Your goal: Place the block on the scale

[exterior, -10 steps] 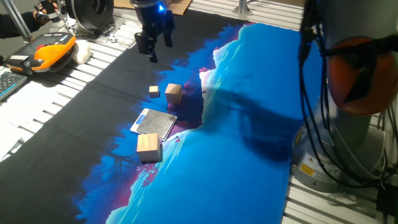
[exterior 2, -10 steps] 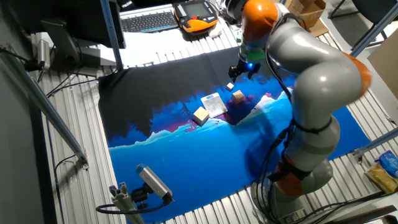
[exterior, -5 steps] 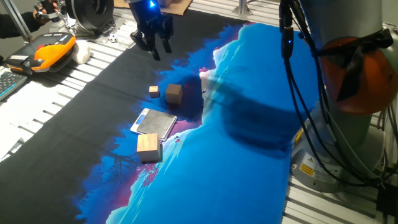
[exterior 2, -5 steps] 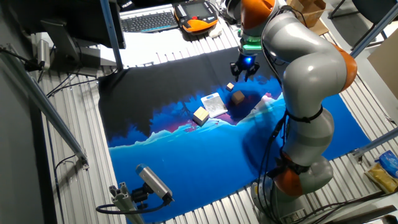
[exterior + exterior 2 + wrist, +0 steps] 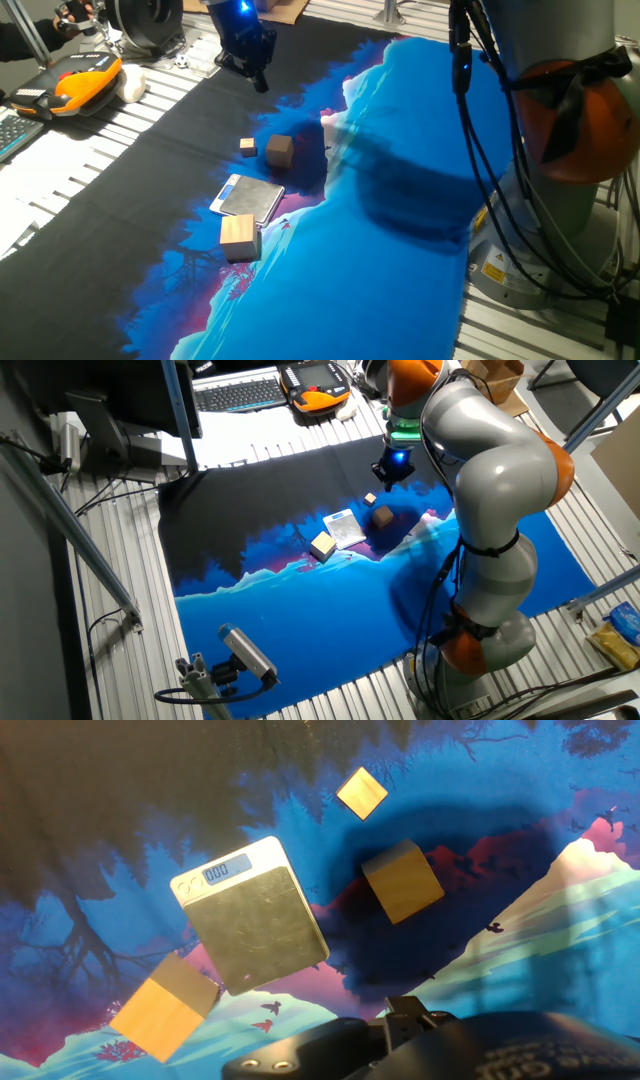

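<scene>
Tool point(image 5: 250, 62) hangs high, nearly shut. Tiny cube point(image 5: 362, 793) sits at the block's point(image 5: 402, 881) 11 o'clock, scale point(image 5: 253, 915) at 9, so mis-grab risk.

The block point(image 5: 402, 881), a plain tan wooden cube, sits flat on the bench at two o'clock of the scale point(image 5: 254, 919), apart from it. The scale's grey plate lies bare.
</scene>
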{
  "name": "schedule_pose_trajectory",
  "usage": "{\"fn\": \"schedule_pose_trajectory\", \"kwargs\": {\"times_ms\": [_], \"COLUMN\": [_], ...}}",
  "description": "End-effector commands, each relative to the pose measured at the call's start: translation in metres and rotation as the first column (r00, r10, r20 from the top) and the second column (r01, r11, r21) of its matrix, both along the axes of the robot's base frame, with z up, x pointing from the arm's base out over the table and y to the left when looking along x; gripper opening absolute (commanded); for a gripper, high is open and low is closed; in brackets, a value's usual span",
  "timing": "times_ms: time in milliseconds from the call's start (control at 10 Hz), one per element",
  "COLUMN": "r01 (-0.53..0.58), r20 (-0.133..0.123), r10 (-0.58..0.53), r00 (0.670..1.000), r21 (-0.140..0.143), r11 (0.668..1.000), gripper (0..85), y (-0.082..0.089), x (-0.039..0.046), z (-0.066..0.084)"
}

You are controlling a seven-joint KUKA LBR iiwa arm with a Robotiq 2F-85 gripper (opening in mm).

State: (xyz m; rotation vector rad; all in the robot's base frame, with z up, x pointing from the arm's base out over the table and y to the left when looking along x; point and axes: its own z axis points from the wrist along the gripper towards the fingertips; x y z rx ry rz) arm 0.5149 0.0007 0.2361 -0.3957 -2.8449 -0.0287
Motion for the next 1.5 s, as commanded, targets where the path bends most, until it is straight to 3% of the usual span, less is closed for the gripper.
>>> {"fn": "schedule_pose_trajectory", "kwargs": {"times_ms": [0, 200, 1000, 1100, 1200, 1300, 1400], "r01": [0.006, 0.043, -0.033, -0.05, -0.063, -0.046, -0.054], "r20": [-0.001, 0.0, -0.007, -0.023, -0.023, 0.035, 0.071], "r10": [-0.006, -0.043, 0.033, 0.05, 0.063, 0.046, 0.054], "r00": [1.0, 0.999, 0.999, 0.998, 0.998, 0.998, 0.996], "r21": [0.0, 0.002, 0.013, 0.005, -0.003, -0.002, -0.014], "r11": [1.0, 0.999, 0.999, 0.999, 0.998, 0.999, 0.998], "gripper": [0.0, 0.0, 0.0, 0.0, 0.0, 0.0, 0.0], "y": [0.0, 0.0, 0.0, 0.0, 0.0, 0.0, 0.0], "x": [0.0, 0.0, 0.0, 0.0, 0.0, 0.0, 0.0], "z": [0.0, 0.0, 0.0, 0.0, 0.0, 0.0, 0.0]}}
